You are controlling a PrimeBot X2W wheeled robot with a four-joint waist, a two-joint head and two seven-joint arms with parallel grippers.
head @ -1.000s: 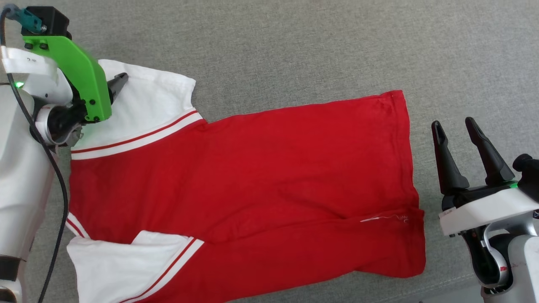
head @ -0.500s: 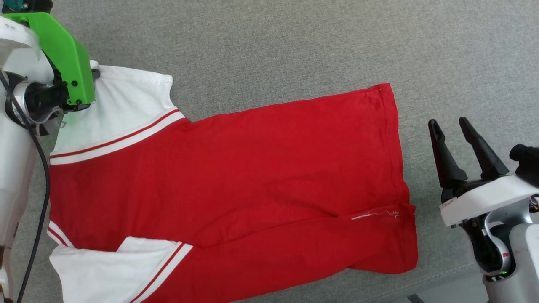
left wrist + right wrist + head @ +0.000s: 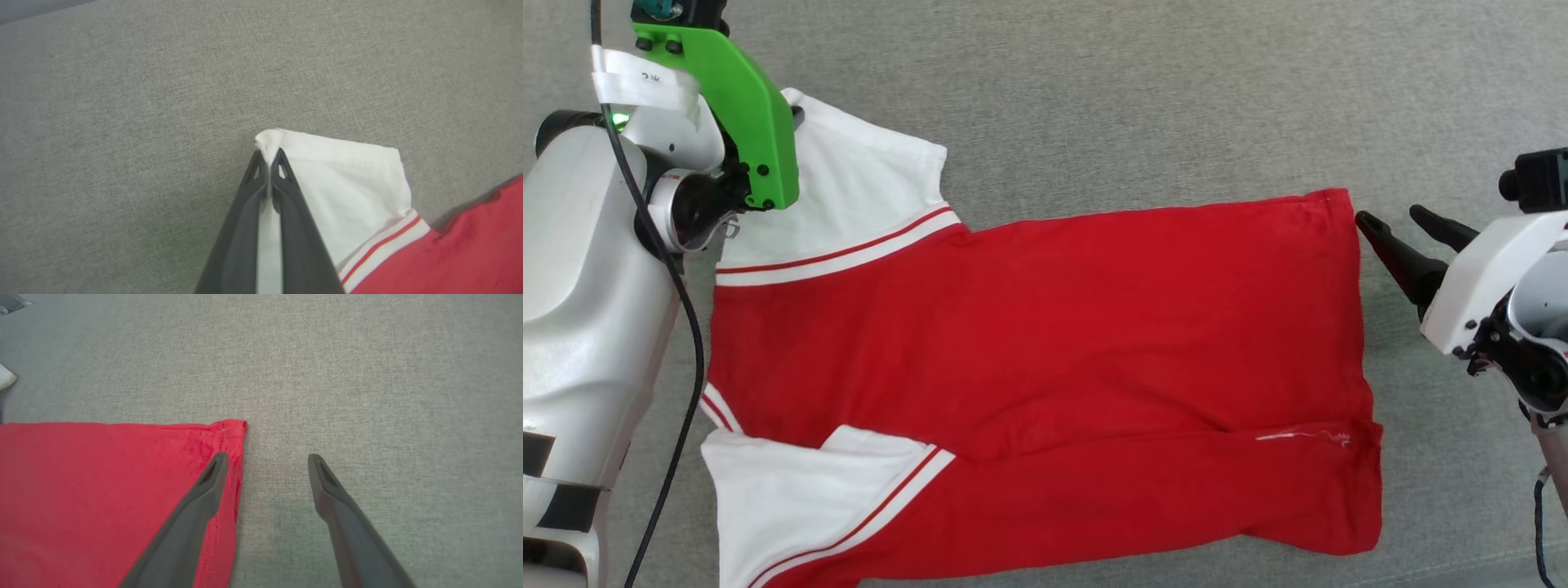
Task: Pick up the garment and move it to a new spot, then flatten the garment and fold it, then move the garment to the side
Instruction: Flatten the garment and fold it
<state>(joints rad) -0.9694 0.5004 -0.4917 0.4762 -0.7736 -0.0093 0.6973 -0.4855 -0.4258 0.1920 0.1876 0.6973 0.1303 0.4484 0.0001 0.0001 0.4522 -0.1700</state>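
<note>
The left gripper [image 3: 269,157] pinches the white sleeve corner of the garment [image 3: 1045,327], which lies flat between both grippers. The right gripper [image 3: 265,457] is spread, one finger over the red hem corner.

We are holding our left arm [image 3: 580,269] up along the left side of the head view, its pale forearm rising to a green wrist bracket [image 3: 743,114]. We are pressing the left gripper [image 3: 269,157] closed, its tips pinching a white corner of the garment [image 3: 351,179]. We are reaching our right arm [image 3: 1490,278] in from the right side, wrist tilted so that the right gripper [image 3: 1387,214] is pointing leftward. We are spreading its two dark fingers [image 3: 196,506] wide apart, holding nothing.
</note>
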